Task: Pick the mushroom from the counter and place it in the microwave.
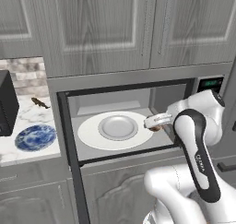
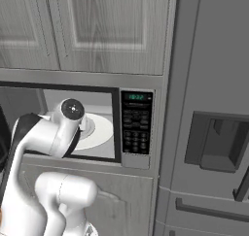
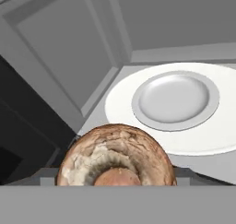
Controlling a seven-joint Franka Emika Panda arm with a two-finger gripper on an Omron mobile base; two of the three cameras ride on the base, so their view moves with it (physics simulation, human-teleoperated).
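The jaws are clamped on the mushroom (image 3: 116, 156), its brown cap and pale underside sitting right at the bottom of the hand view, so the grip looks firm and the load is safely aboard. In the left base view the gripper (image 1: 157, 124) hangs just inside the open microwave (image 1: 124, 87), at the right front edge of the cavity, with the mushroom (image 1: 156, 128) a small brown speck under the wrist, near the right rim of the white turntable plate (image 1: 90, 134) and not yet resting on it. The hand looks along the cavity floor toward the plate (image 3: 120, 112), and that angle makes sense: it lines the mushroom up with the dish at the plate's centre. My read is that the carry is nearly done, with only a short reach inward and a release left. The arm enters low through the doorway, clear of the black door frame. Off to the left, the marble counter (image 1: 27, 117) carries a blue patterned plate (image 1: 35, 137), a thin dark scrap (image 1: 40, 102) and a black box (image 1: 7, 103), all well apart from the action. The keypad panel (image 2: 135, 128) glows green.
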